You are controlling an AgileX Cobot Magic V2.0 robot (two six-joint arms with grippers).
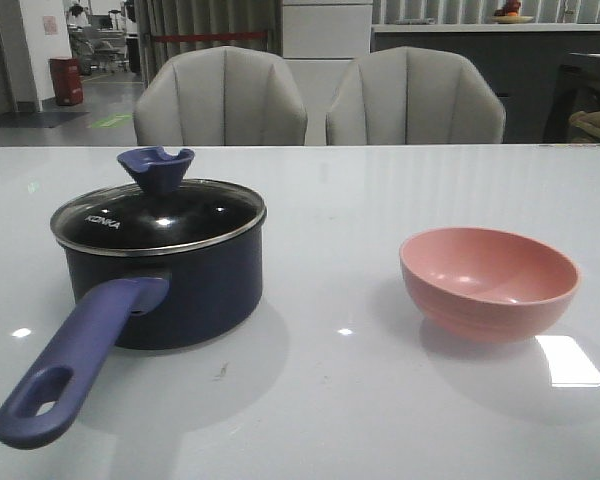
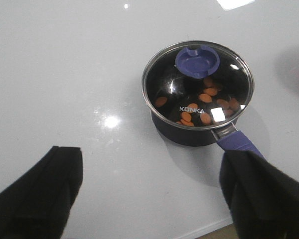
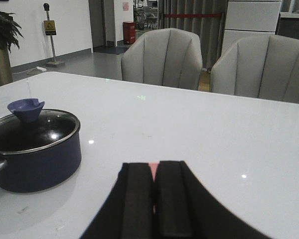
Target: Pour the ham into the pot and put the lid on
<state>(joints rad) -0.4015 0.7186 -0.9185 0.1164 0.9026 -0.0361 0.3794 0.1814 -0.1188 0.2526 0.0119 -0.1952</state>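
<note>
- The ham (image 2: 205, 118) lies as thin orange pieces on the black floor of the pot (image 1: 185, 290), seen through the glass from the left wrist view; it sits ahead of the left jaws and apart from them.
- The lid (image 1: 158, 215) rests flat on the pot's rim, its blue knob (image 1: 156, 166) upright, so I judge that both steps of the task are done.
- The pot's long handle (image 1: 75, 365) runs back toward the left gripper (image 2: 149, 189), whose jaws stand wide apart and hold nothing.
- The pink bowl (image 1: 489, 281) stands upright and looks empty, which fits its contents having been poured out.
- The right gripper (image 3: 154, 199) has its jaws drawn nearly together; a sliver of pink shows between them, likely the bowl beyond, not something gripped.
- The white glossy table (image 1: 340, 400) reflects ceiling lights.
- Two grey chairs (image 1: 220, 100) stand behind the table.
</note>
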